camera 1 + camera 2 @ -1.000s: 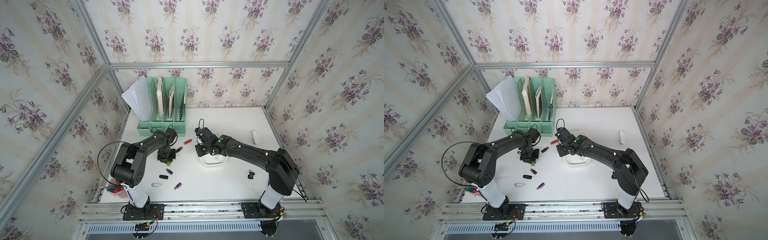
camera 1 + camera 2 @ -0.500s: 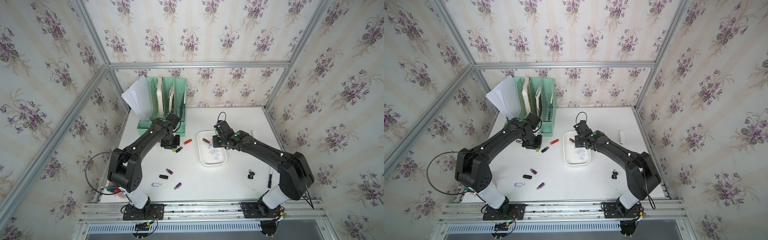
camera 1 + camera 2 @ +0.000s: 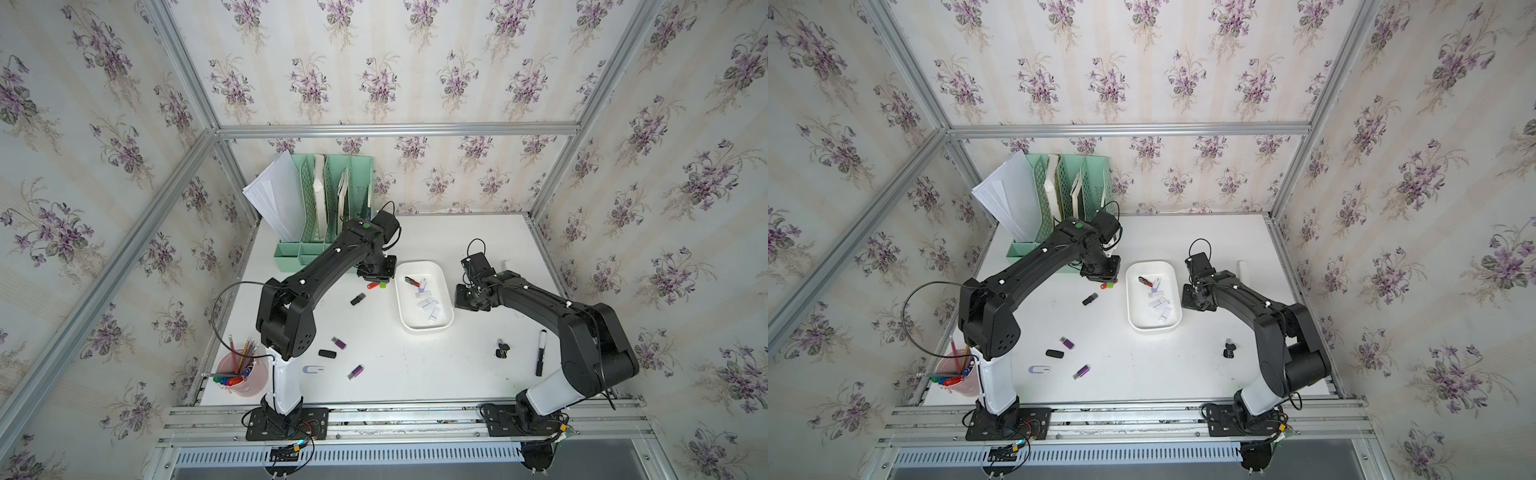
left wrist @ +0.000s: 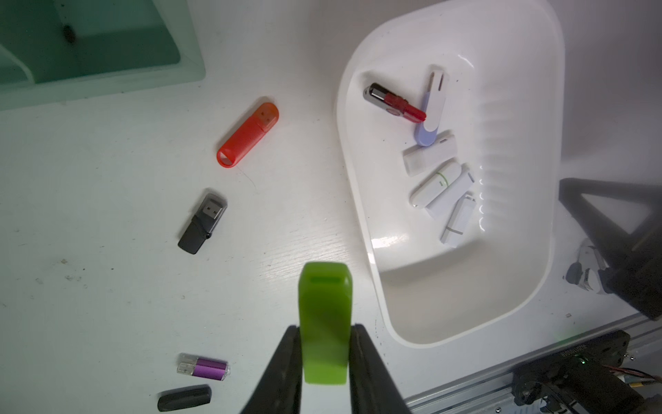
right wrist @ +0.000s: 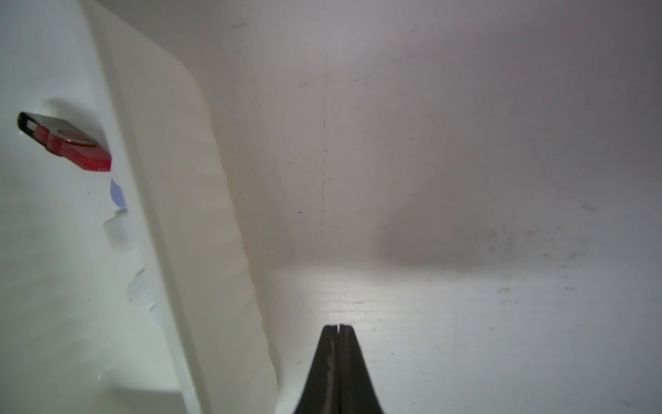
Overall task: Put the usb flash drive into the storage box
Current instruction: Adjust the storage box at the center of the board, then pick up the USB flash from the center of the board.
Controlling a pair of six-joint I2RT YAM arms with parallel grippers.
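In the storage box (image 3: 417, 318), right of centre on the white table (image 3: 415, 374): six drives. At the far end, a red-and-black swivel drive (image 4: 394, 102), with a lavender-and-white drive (image 4: 433, 107) touching it. Just nearer, four white drives (image 4: 435, 184) in a cluster.

Pinched between the narrowly parted jaws of the left gripper (image 4: 325, 328): a green usb flash drive (image 4: 324, 294), held over the table just left of the box, outside its rim.

Right gripper (image 5: 337, 328): jaws pressed together, nothing held, low over bare table just right of the box.

Far left, a mint-green file organizer (image 3: 291, 252) holding papers and folders. Near left, a pink pen cup (image 3: 249, 384) with pencils and markers.

Loose on the table left of the box: a red drive (image 4: 247, 134) and a black capped drive (image 4: 202, 224).
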